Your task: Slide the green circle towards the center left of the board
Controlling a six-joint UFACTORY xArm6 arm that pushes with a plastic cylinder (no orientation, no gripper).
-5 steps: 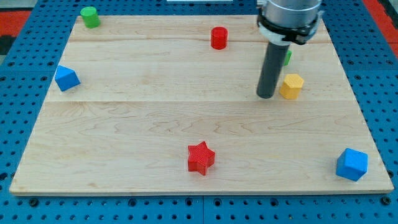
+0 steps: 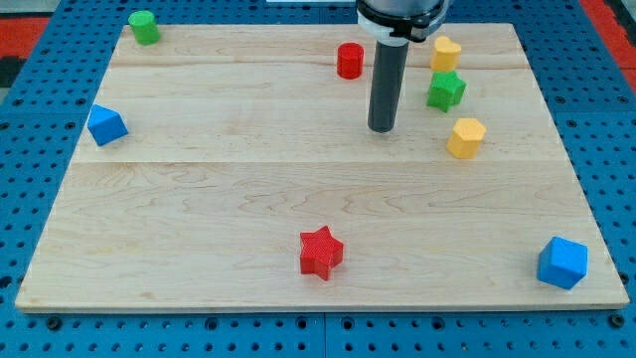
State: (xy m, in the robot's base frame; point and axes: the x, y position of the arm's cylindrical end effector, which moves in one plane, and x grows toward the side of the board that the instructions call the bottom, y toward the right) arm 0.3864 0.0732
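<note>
**Eight blocks, one rod**

While the board [image 2: 199, 199] carries two green, two red, two blue and two yellow blocks, my tip [image 2: 383, 129] holds nothing, touching none. The green circle [image 2: 144, 27] sits at the view's top left corner, well apart from it.
</note>
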